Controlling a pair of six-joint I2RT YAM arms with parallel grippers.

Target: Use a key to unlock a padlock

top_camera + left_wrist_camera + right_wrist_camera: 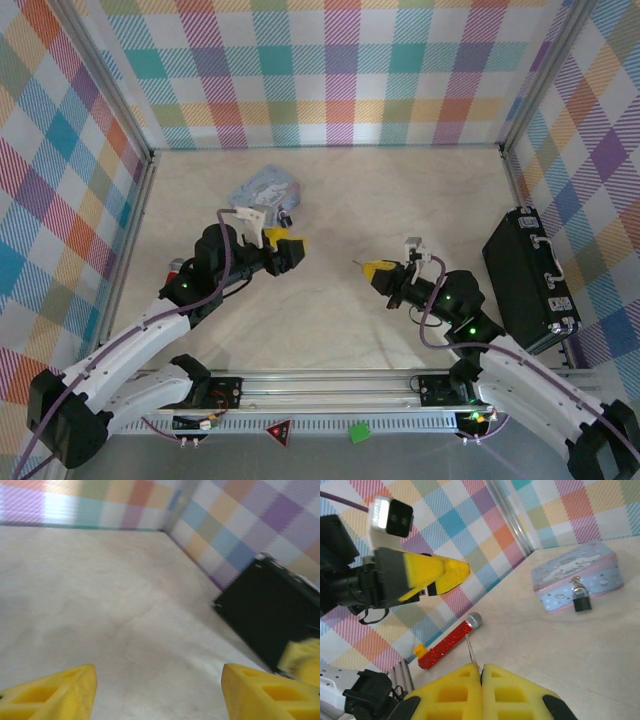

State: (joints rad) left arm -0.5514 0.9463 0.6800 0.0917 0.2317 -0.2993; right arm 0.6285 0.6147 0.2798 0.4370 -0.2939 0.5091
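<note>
Right claw [481,669] clamped on the tiny key [471,650]
Stiff, slippery sliver; left claw [158,672], spread wide, should steady the light padlock [581,602] by its body.

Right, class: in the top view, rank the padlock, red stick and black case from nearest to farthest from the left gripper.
1. padlock, just beyond the left gripper.
2. red stick, left, beside the arm.
3. black case, far right.
</note>
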